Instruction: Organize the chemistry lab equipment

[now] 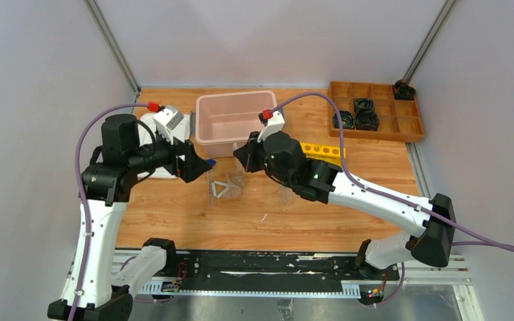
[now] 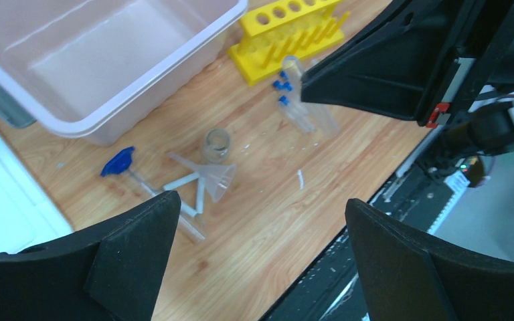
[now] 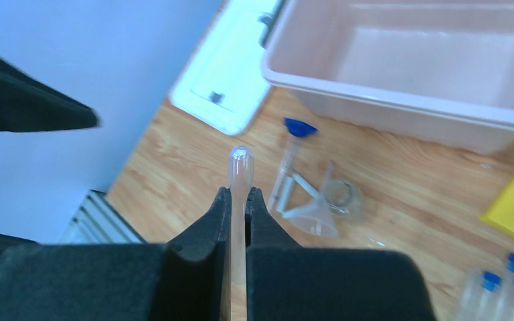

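Observation:
My right gripper (image 3: 238, 200) is shut on a clear tube (image 3: 239, 164) whose rounded end sticks out past the fingertips, held above the wood table. In the top view the right gripper (image 1: 244, 155) is in front of the pink bin. My left gripper (image 2: 261, 214) is open and empty, and in the top view it (image 1: 197, 164) faces the right gripper. Between them on the table lie a clear funnel (image 2: 217, 180) over white rods, a small clear beaker (image 2: 217, 144) and a thin rod with a blue end (image 2: 117, 162). Blue-capped tubes (image 2: 294, 100) lie beside the yellow rack (image 2: 288, 33).
The pink bin (image 1: 204, 107) stands at the back centre with nothing in it. A white box (image 1: 148, 127) is to its left. The wooden tray (image 1: 411, 127) with black rings (image 1: 365, 114) is at the back right. A small white scrap (image 2: 300, 179) lies on the table.

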`<state>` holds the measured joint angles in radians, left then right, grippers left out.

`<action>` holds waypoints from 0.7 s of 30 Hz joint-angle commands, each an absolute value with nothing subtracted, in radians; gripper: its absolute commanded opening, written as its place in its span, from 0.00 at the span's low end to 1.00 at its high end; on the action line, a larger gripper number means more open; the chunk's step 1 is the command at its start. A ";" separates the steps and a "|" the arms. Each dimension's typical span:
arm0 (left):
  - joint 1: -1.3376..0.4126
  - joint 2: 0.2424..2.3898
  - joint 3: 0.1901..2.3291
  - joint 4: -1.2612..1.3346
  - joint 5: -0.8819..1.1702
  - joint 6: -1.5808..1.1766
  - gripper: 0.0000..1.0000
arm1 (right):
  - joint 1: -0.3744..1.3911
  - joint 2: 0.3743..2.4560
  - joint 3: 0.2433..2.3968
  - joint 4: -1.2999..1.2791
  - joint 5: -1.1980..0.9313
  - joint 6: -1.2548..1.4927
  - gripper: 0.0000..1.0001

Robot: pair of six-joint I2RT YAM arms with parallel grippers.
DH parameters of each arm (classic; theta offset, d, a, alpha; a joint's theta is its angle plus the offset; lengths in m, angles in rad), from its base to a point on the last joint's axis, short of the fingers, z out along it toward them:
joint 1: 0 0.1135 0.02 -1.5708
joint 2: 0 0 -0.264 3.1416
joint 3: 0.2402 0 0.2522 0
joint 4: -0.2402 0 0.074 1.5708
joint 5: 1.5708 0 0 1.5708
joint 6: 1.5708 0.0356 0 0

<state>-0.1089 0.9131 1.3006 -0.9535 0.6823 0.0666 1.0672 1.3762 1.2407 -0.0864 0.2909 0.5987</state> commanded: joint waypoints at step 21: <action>-0.115 0.834 1.197 -0.637 1.003 -0.263 0.63 | 1.279 1.397 1.359 0.319 0.365 0.482 0.00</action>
